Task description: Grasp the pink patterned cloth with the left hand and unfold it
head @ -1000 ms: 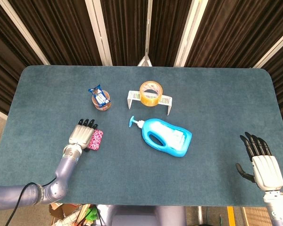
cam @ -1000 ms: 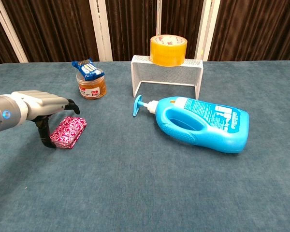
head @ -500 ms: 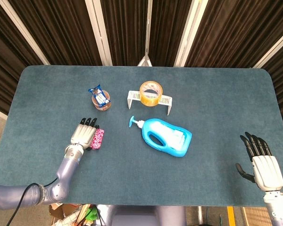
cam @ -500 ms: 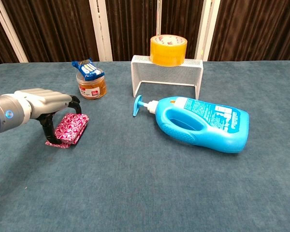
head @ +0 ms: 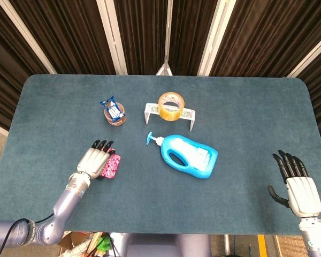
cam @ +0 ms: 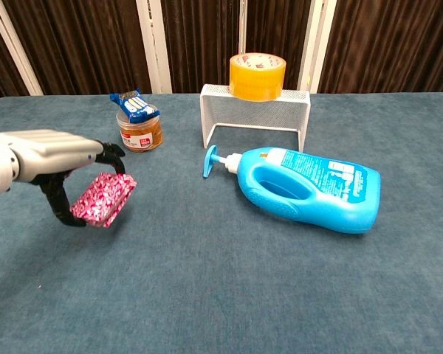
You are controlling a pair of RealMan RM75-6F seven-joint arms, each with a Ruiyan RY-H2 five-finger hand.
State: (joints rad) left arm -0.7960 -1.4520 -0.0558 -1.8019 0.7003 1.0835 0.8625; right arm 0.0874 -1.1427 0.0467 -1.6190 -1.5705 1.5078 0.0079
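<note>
Pink patterned cloth was grasped and looked lifted clear of the table, tilted, but remained a folded pad; unfolding was left to do. It sat pinched in the left hand, fingers curled over its top edge, thumb under, toward the table's left-front part. Jar with a snack packet stood behind it, blue detergent bottle well right. Right hand hung spread, empty, over the table's right-front part

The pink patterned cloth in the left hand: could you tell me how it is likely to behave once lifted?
The pink patterned cloth is probably light and floppy: the left hand pinches it, still folded. Its free layers may droop open.
</note>
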